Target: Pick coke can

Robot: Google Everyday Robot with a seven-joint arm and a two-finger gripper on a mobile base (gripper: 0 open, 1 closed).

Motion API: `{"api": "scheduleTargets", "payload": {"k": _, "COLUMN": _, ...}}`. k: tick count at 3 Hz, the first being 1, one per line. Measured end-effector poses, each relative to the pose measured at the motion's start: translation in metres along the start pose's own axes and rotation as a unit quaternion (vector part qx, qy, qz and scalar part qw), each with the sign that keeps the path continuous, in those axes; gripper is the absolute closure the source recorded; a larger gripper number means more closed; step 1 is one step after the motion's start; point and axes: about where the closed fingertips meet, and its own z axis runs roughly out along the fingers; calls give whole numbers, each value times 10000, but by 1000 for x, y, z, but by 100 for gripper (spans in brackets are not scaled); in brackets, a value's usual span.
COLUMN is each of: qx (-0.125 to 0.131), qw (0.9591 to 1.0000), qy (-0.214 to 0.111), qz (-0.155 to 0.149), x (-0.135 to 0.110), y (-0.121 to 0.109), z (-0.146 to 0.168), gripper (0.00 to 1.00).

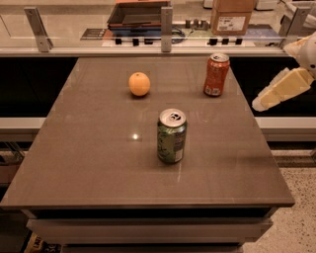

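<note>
The coke can [216, 74], red-orange with a silver top and a white patch near its base, stands upright at the far right of the grey-brown table [98, 163]. My gripper [282, 90], pale cream, hangs in the air at the right edge of the view, beyond the table's right side and to the right of the coke can, apart from it. It holds nothing that I can see.
A green can [172, 136] stands upright near the table's middle. An orange [139, 83] lies at the far middle-left. Behind the table runs a counter with metal posts [166, 28], a dark tray [139, 14] and a cardboard box [232, 16].
</note>
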Motion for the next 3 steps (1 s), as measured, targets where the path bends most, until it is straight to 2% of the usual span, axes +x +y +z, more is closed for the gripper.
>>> {"api": "scheduleTargets", "payload": {"k": 1, "qx": 115, "qw": 9984, "qy": -495, "qz": 251, "x": -6, "y": -19, "z": 19, "gripper": 0}}
{"api": "scheduleTargets", "payload": {"k": 3, "qx": 233, "qw": 9863, "qy": -1521, "qz": 588, "x": -20, "y": -41, "z": 56, "gripper": 0}}
